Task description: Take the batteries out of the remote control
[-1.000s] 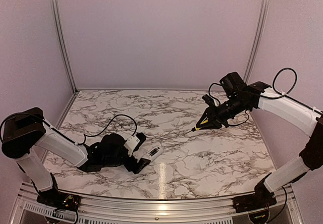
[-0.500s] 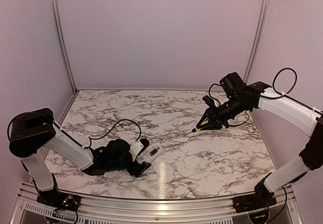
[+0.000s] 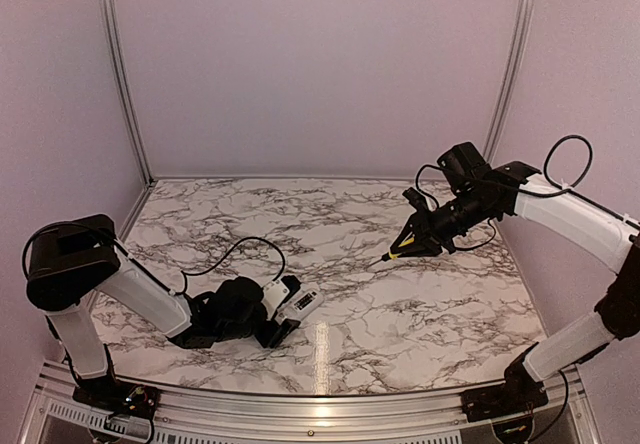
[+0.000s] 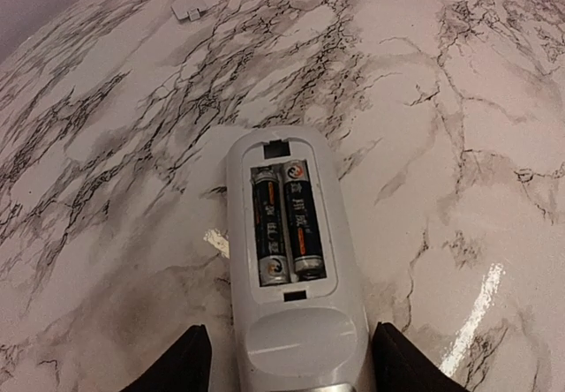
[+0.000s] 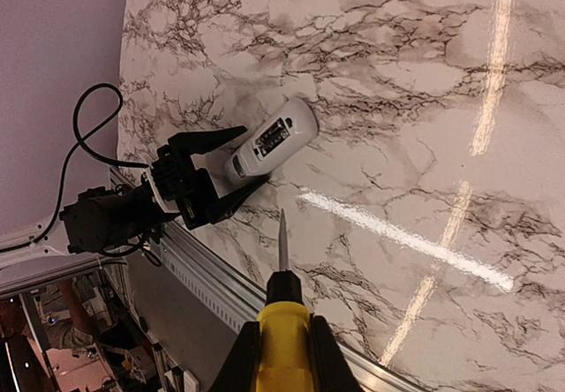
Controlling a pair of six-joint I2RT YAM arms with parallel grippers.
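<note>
My left gripper (image 4: 293, 367) stands wide open astride the near end of the remote control (image 4: 328, 178), gripping nothing, with the batteries (image 4: 300, 220) side by side in the open bay just ahead. Unclamped, the remote may skid under prying. My right gripper (image 5: 284, 370) is clamped on the yellow-handled tool (image 5: 282, 312), its tip well short of the remote and liable to glance off a battery; whether my left fingers touch the casing is cut off.

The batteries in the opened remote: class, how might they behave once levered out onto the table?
The batteries are smooth cylinders, so they would probably roll on the glossy marble table. They sit snug side by side in the remote control, so likely resist lifting without prying. Their hard-looking cases suggest rigidity.
</note>
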